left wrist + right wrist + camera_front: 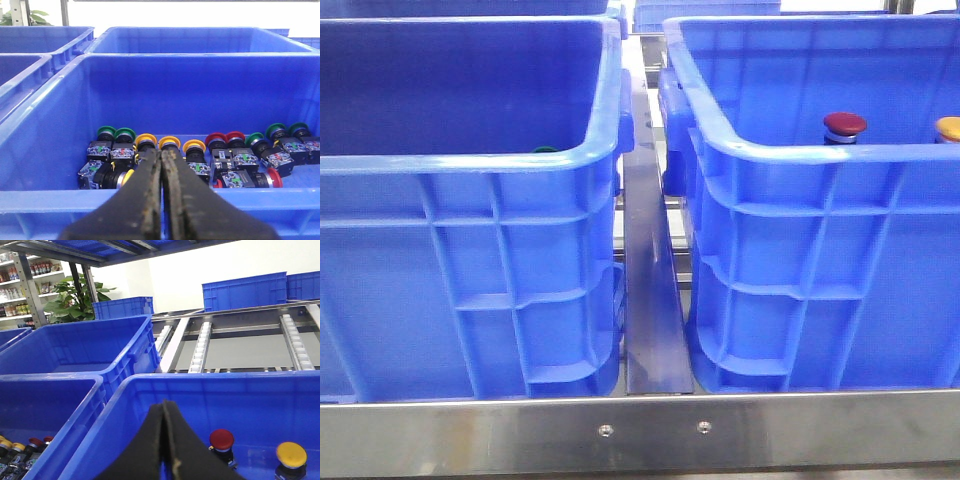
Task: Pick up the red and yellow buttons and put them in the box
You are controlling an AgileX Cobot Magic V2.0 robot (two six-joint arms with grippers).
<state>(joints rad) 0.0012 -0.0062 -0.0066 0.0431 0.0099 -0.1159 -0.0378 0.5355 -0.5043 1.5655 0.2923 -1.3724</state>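
Two blue crates stand side by side. In the right crate (800, 152) a red button (845, 124) and a yellow button (948, 127) stand upright and apart; both also show in the right wrist view, the red button (221, 439) and the yellow button (291, 454). My right gripper (164, 404) is shut and empty, above this crate's near-left part (200, 381). My left gripper (161, 152) is shut and empty over the near rim of the left crate (50, 205), which holds several yellow (194, 146), red (216, 138) and green (106, 131) buttons. Neither gripper shows in the front view.
A steel rail (650, 300) runs between the crates, and a steel frame bar (640, 430) crosses in front. A green cap (544, 150) peeks over the left crate's rim (470, 165). More blue crates (245, 290) and a roller conveyor (292, 340) lie behind.
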